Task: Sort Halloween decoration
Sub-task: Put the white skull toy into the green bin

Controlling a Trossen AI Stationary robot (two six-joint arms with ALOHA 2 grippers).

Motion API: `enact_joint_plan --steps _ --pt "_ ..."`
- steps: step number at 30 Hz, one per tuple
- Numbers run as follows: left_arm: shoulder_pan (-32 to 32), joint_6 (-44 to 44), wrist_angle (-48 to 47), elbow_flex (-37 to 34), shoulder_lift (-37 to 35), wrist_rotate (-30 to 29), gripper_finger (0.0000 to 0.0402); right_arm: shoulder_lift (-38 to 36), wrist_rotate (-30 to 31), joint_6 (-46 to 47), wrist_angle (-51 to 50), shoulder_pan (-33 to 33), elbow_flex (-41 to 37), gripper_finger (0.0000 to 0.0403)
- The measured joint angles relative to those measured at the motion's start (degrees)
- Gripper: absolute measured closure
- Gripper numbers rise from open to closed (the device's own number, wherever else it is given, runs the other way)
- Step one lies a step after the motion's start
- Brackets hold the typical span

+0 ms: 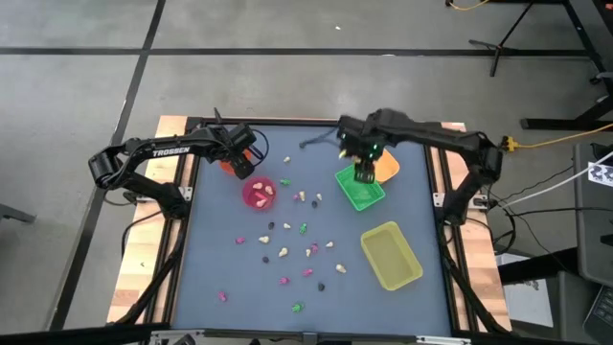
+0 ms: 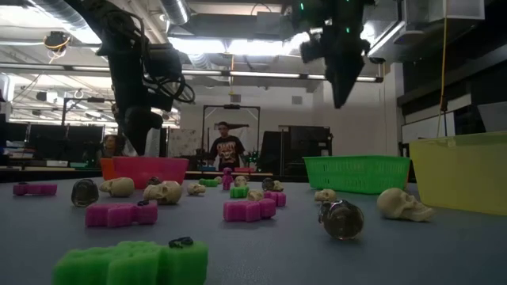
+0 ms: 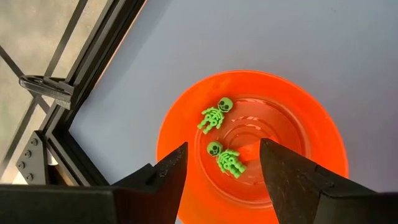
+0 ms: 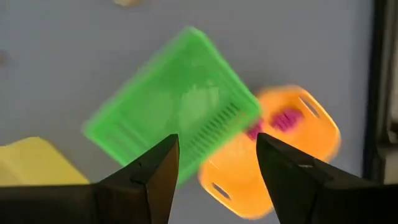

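Small Halloween decoration pieces (image 1: 287, 251), pink, green, cream and dark, lie scattered over the grey table top. An orange cup (image 3: 249, 130) holds two green skeletons (image 3: 214, 115). My left gripper (image 3: 224, 148) stands open above this cup, at the far left (image 1: 241, 158), nothing between its fingers. A pink cup (image 1: 260, 193) stands beside it. My right gripper (image 4: 217, 140) hangs open and empty, pointing down, high over the green tray (image 4: 177, 109) at the far right (image 1: 365, 174). The orange tray (image 4: 273, 146) next to it holds pink pieces (image 4: 283, 119).
A yellow tray (image 1: 390, 254) lies at the near right, in front of the green tray (image 1: 360, 189) and the orange tray (image 1: 386, 165). Skulls (image 2: 402, 204), pink pieces (image 2: 120, 214) and a green piece (image 2: 131, 261) lie near the table's front. People stand in the room behind.
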Motion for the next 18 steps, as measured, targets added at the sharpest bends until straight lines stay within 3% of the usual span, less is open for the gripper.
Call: enact_joint_plan --steps 10,18 --pt "0.0 0.0 0.0 0.0 0.0 0.0 0.0218 0.0 0.0 0.0 9.3 19.3 -0.4 0.0189" --pt "0.0 -0.1 0.0 0.0 0.0 0.0 0.0218 1.8 -0.1 -0.4 16.3 29.1 -0.4 0.0189"
